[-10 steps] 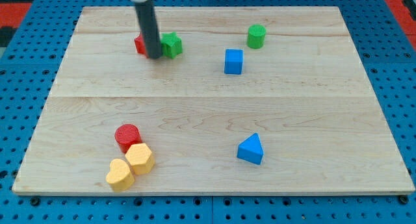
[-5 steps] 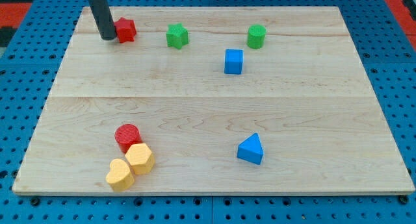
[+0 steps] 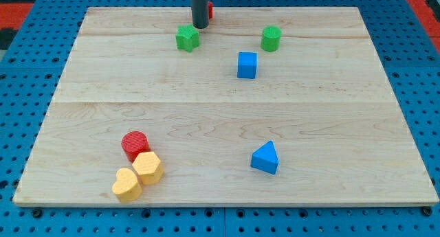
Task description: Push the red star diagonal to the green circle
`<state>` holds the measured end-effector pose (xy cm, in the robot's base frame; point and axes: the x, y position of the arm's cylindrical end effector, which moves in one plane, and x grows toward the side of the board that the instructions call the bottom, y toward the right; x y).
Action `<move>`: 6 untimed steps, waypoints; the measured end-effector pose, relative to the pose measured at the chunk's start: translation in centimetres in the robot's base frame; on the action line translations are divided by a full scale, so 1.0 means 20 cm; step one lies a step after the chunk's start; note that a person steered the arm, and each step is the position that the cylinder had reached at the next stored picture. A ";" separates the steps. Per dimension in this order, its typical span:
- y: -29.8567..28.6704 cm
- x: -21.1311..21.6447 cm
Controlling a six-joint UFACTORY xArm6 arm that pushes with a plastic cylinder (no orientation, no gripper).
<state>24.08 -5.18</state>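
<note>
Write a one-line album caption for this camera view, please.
My tip at the board's top edge hides most of the red star, just above the green star, left of the green circle.

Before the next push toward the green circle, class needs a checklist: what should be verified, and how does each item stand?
1. Red star visible: not ok, mostly hidden behind the rod at the view's top edge.
2. My tip beside the star: ok.
3. Green circle located: ok, to the view's right.
4. Green star out of the way: ok, just below my tip.
5. Blue cube clear of the route: ok, below it.
</note>
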 end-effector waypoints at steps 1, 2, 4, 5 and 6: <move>-0.39 -0.09; -0.48 -0.25; 0.13 -0.24; 0.29 -0.16; 0.49 0.05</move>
